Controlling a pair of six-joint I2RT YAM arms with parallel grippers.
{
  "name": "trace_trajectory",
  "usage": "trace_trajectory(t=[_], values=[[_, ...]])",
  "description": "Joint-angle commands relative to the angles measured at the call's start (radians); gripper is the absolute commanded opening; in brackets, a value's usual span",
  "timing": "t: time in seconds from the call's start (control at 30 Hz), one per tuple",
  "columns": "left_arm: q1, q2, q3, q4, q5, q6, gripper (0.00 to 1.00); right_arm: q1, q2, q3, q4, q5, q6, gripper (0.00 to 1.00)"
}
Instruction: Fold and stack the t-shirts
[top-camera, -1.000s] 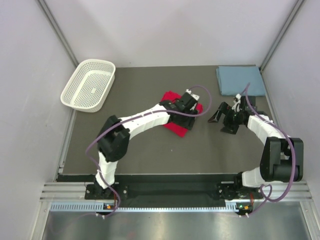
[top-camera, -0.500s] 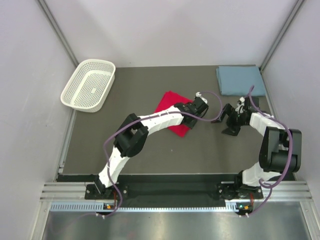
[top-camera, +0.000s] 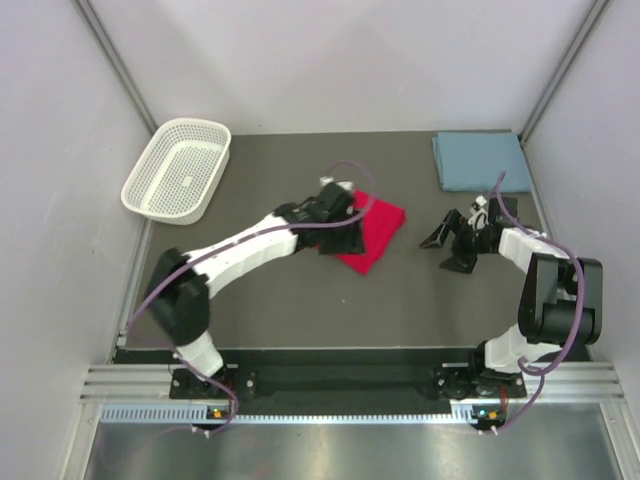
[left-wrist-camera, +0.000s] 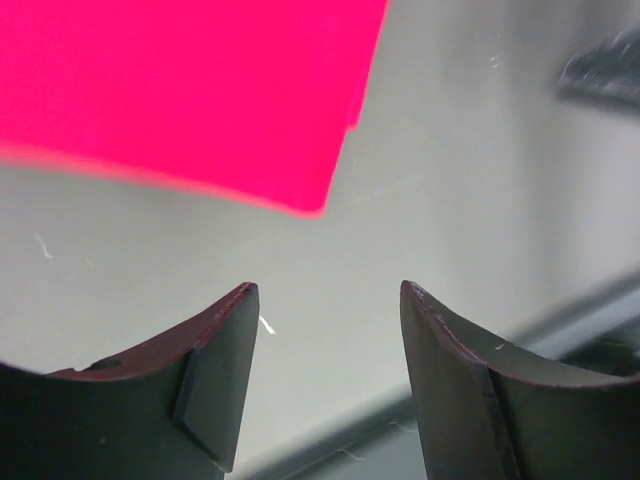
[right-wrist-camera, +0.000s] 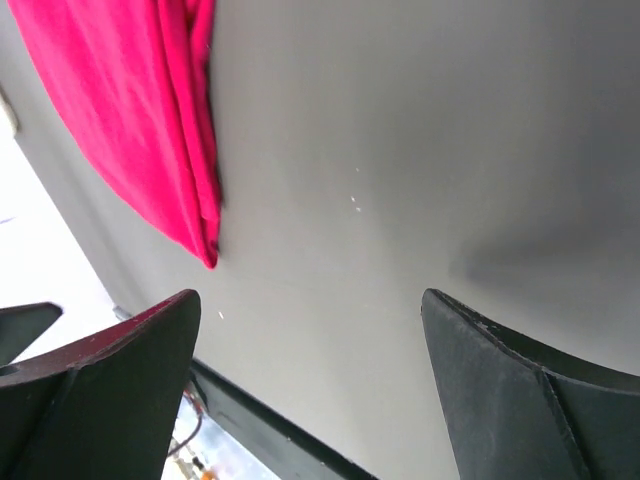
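Observation:
The red t-shirt (top-camera: 378, 235) lies folded flat in the middle of the table. It also shows in the left wrist view (left-wrist-camera: 180, 90) and the right wrist view (right-wrist-camera: 130, 130). My left gripper (top-camera: 342, 232) is open and empty at the shirt's left edge, well above the table (left-wrist-camera: 330, 300). My right gripper (top-camera: 444, 252) is open and empty to the right of the red shirt, apart from it (right-wrist-camera: 310, 310). The blue-grey t-shirt (top-camera: 481, 160) lies folded in the far right corner.
A white mesh basket (top-camera: 178, 170) stands at the far left of the dark table (top-camera: 270, 290). Grey walls close in the table on the left, back and right. The right gripper shows as a dark shape in the left wrist view (left-wrist-camera: 600, 70).
My left gripper has swung from the red shirt's right end back to its left side. The red shirt still lies where it was. The right gripper has hardly moved.

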Motion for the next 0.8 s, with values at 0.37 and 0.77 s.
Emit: trace_trajectory(t=[0.37, 0.77], values=[[0.113, -0.267, -0.614, 0.696, 0.064, -1.049, 0.64, 0.005, -0.078, -0.071, 0.085, -0.027, -0.006, 0.92], [0.015, -0.144, -0.635, 0.709, -0.099, -1.323, 0.63, 0.011, -0.098, -0.071, 0.093, -0.025, 0.012, 0.92]])
